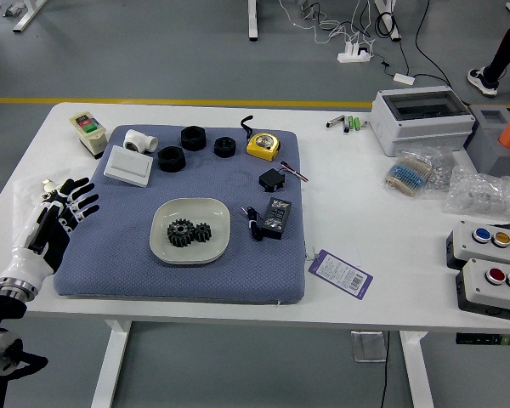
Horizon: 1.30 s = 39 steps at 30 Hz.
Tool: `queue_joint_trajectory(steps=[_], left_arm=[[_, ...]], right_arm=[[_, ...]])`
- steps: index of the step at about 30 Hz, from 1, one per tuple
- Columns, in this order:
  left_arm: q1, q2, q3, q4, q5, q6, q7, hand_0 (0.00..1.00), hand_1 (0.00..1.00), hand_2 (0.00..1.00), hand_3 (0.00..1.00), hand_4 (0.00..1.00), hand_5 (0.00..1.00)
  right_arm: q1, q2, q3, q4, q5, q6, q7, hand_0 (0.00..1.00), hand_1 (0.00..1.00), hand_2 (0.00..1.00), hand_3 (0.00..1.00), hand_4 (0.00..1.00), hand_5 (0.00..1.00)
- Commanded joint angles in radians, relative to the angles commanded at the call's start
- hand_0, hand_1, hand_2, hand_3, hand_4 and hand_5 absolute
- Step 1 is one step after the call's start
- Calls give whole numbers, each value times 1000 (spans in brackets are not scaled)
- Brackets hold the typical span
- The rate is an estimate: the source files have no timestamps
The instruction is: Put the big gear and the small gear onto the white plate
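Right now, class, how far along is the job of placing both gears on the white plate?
Placing looks done: the big gear and small gear both sit on the white plate. Nothing is in hand; the left hand is open beside the plate, over the mat's left edge. No placing appears left.
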Motion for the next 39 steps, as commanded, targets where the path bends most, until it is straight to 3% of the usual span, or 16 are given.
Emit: queue_joint_trajectory(steps=[13, 18, 39], left_arm=[[2, 3, 21, -55, -22, -10, 14, 806, 817, 854, 788, 834, 730], [4, 3, 28, -70, -19, -27, 46, 812, 824, 870, 797, 837, 743], [8, 4, 29, -92, -38, -26, 47, 853, 883, 932, 860, 857, 804]], right_arm=[[0, 0, 2, 0, -1, 0, -1, 710, 714, 748, 565, 795, 654], [2, -1, 2, 0, -1, 0, -2, 710, 714, 748, 565, 795, 655], [4, -1, 6, 0, -3, 0, -2, 710, 714, 748, 565, 795, 654]])
